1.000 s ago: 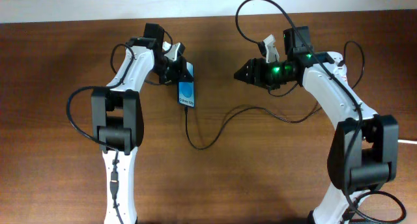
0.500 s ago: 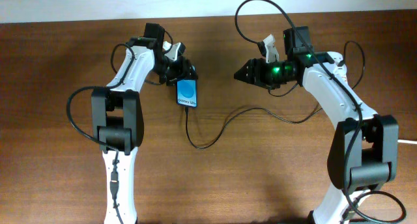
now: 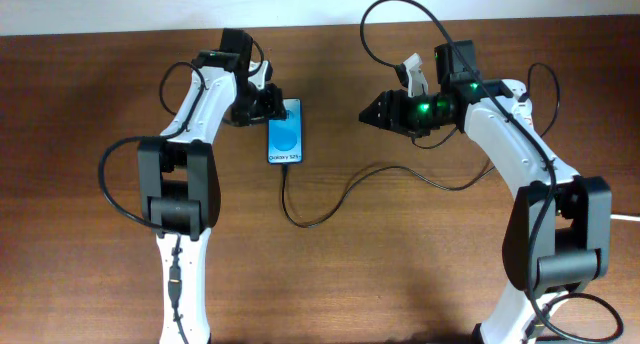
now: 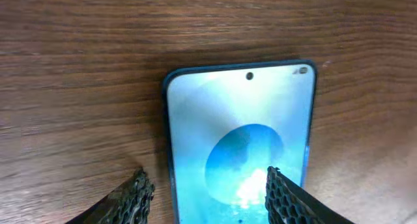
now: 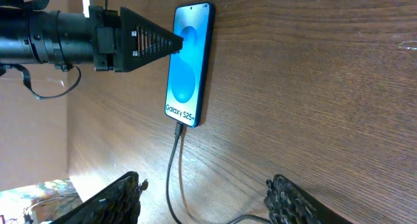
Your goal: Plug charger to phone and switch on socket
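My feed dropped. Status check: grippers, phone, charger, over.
Left gripper open, at phone, holding nothing. Right gripper open, empty, apart. Charger at phone's bottom end, looks plugged. Socket partly in view.

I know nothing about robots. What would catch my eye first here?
The glowing blue phone lies flat on the dark wooden table, left of centre, a thin black charger trailing from its near end and curving rightward. The left arm and right arm, white and black, flank it; green lights glow on the right one.
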{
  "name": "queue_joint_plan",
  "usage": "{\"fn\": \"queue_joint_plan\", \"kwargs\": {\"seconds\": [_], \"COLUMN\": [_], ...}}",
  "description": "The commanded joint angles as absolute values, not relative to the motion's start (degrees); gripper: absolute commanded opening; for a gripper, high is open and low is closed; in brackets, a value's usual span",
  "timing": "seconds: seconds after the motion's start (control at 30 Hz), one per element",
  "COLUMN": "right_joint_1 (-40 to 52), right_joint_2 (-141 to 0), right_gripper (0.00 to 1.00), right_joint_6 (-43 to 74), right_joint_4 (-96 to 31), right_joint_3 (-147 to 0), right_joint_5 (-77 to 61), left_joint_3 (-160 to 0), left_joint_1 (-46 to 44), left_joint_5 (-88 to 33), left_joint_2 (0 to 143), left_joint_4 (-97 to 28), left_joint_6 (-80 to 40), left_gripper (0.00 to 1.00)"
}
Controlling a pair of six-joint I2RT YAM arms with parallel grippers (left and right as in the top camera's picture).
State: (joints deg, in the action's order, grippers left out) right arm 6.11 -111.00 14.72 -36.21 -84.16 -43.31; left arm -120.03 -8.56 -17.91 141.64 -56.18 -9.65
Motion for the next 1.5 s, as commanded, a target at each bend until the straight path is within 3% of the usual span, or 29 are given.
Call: {"fn": "queue_joint_plan", "kwargs": {"seconds": [0.0, 0.1, 0.23, 0.37, 0.53, 0.6, 0.63, 0.77, 0.83, 1.0, 1.33, 1.47], "right_joint_1": [6.39, 6.39, 6.35, 6.35, 6.31, 6.31, 6.31, 6.31, 6.31, 6.31, 6.28, 5.21], "right_joint_2": [-110.96, -110.96, -110.26, -104.2, -91.88, -85.71, -82.39, -69.08, -62.61, -54.06, -53.39, -48.6], "right_gripper": [0.65, 0.64, 0.64, 0.64, 0.7, 0.72, 0.73, 0.83, 0.98, 0.98, 0.99, 0.98], "right_joint_6": [13.91, 13.91, 13.74, 13.65, 12.19, 12.16, 12.19, 12.21, 12.23, 12.25, 12.27, 12.21], "right_joint_4": [-36.29, -36.47, -36.53, -38.2, -48.9, -53.87, -56.01, -62.63, -64.64, -67.53, -68.64, -57.3], "right_joint_3": [-84.2, -84.2, -84.31, -84.42, -87.18, -88.55, -89.08, -90.39, -90.39, -90.39, -90.26, -81.08], "right_joint_5": [-42.81, -42.81, -41.15, -34.89, -23.2, -15.11, -10.96, -0.14, 2.57, 3.7, 10.81, 10.81], "left_joint_3": [-118.87, -119.35, -125.51, -136.0, -146.47, -147.46, -147.46, -147.46, -147.41, -147.41, -147.41, -147.41], "left_joint_1": [-8.1, -8.08, -8.03, -6.52, -2.55, -1.19, -0.51, 0.6, 0.6, 0.56, 0.54, 0.54], "left_joint_5": [-9.19, -6.22, -3.01, -2.94, -2.96, -2.94, -2.92, -2.96, -2.96, -2.98, -2.96, -2.96], "left_joint_2": [144.09, 144.09, 142.61, 137.1, 127.24, 122.56, 120.31, 116.53, 116.57, 116.6, 116.6, 116.6], "left_joint_4": [-57.25, -57.39, -59.79, -66.52, -75.94, -77.91, -78.81, -84.33, -85.41, -86.06, -86.06, -86.06], "left_joint_6": [-9.54, -9.56, -9.56, -9.54, -9.54, -9.54, -9.54, -9.52, -9.54, -9.54, -9.54, -9.54], "left_gripper": [0.59, 0.63, 0.78, 0.81, 0.82, 0.98, 1.0, 0.99, 0.99, 0.99, 1.0, 1.0]}}
